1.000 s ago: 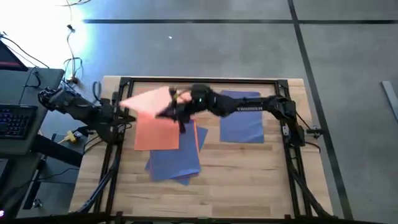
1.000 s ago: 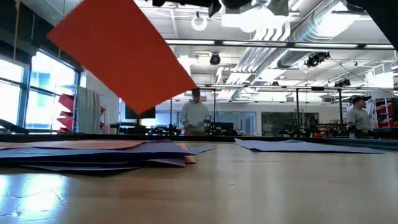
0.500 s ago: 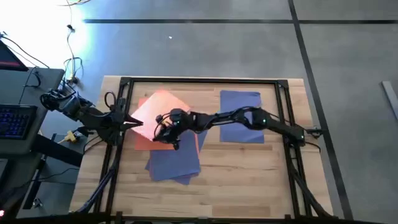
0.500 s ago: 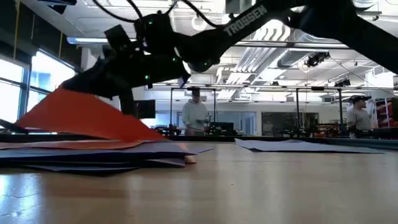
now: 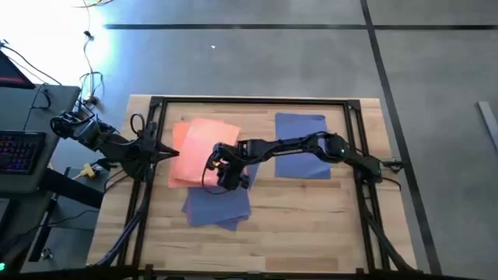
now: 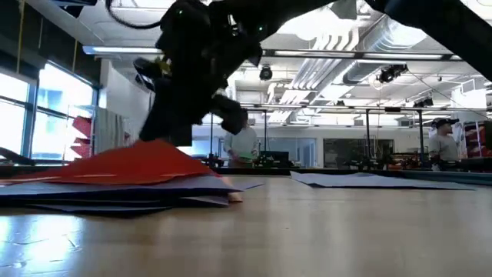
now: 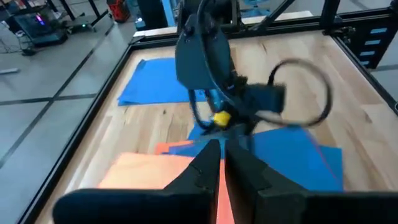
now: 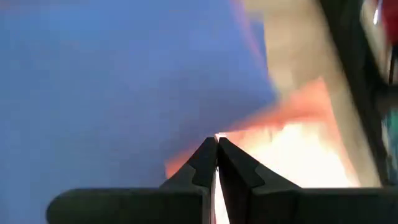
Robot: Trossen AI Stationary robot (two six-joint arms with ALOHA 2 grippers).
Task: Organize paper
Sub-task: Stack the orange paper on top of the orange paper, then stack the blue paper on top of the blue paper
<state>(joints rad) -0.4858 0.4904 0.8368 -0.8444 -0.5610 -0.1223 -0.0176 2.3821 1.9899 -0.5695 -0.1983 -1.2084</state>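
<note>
An orange sheet (image 5: 204, 144) of the paper lies on a pile of orange and blue sheets (image 5: 218, 204) at the table's left middle. My right gripper (image 5: 223, 173) is shut on this sheet at its near right part. In the low view the sheet (image 6: 115, 165) humps up under the gripper (image 6: 173, 138). My left gripper (image 5: 173, 153) hovers at the pile's left edge with its fingers (image 7: 205, 168) nearly together. Orange shows through the slit between them, and I cannot tell whether they touch the paper. Another pile of blue sheets (image 5: 299, 144) lies flat at the far right. My right gripper pinches the orange sheet's edge (image 8: 231, 132) between its two fingertips, coming from above and slanting down. Whether it holds one layer or more does not show. The held part is raised into a low peak (image 6: 165, 145), and the rest of the sheet lies on the pile.
A black frame (image 5: 249, 101) runs round the table top. Bare wood (image 5: 311, 225) lies along the near side and between the two piles. A keyboard and cables (image 5: 19, 152) sit beyond the left edge. People stand in the room far behind the table (image 6: 242, 142).
My right gripper has gone down and toward the table's near edge with the orange sheet. The sheet hung high and tilted a second ago. Now most of it lies on the pile, with only the held part raised.
</note>
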